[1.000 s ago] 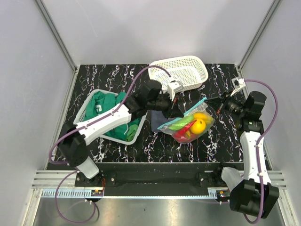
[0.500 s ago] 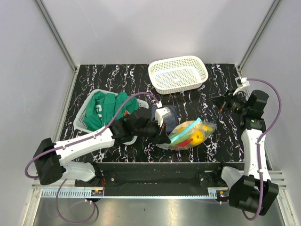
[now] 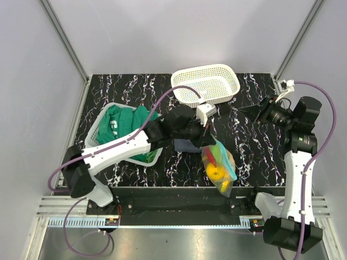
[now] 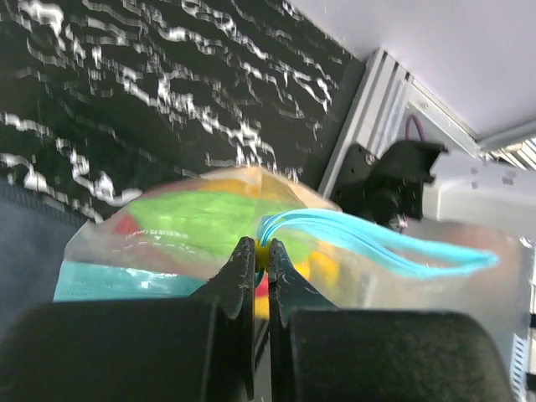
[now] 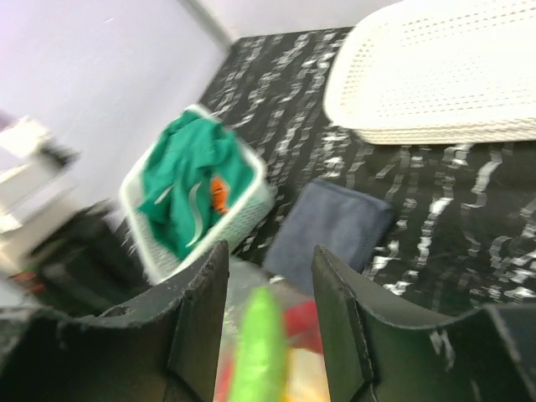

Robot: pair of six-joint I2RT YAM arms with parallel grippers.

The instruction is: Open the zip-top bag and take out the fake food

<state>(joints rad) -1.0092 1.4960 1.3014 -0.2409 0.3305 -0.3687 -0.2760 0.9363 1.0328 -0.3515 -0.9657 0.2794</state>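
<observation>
Left gripper [image 3: 205,138] is out over mid-table, fingers pressed together on the zip-top bag [image 3: 219,165], pinching it at the teal zip strip [image 4: 377,243]; the left wrist view shows plastic squeezed between the 2 pads with almost no gap. The bag trails from that pinch toward the near edge of the table [image 3: 249,157], just right of the dark cloth [image 3: 184,145]; cannot tell whether its lower end rests on the surface or hangs free. Fake food [image 3: 217,172] is all inside: yellow, green and red pieces show through the plastic, none out. The strip is smeared by blur, so cannot tell whether the seal has parted anywhere. Right gripper [image 5: 266,260] is raised at the far right, well apart from the bag, fingers spread and holding nothing; its camera looks down past them at the cloth, the white basket [image 3: 233,81] and the basket of green clothing [image 3: 122,122]. Judgement: this is the opening step, with 1 side of the mouth anchored and the other not yet taken. The next move probably calls for the right arm to come down to the strip beside the left pinch, catch only the opposite lip, and pull away while the left holds firm. Thin slippery film and a swinging bag make that second pinch the hard part.
</observation>
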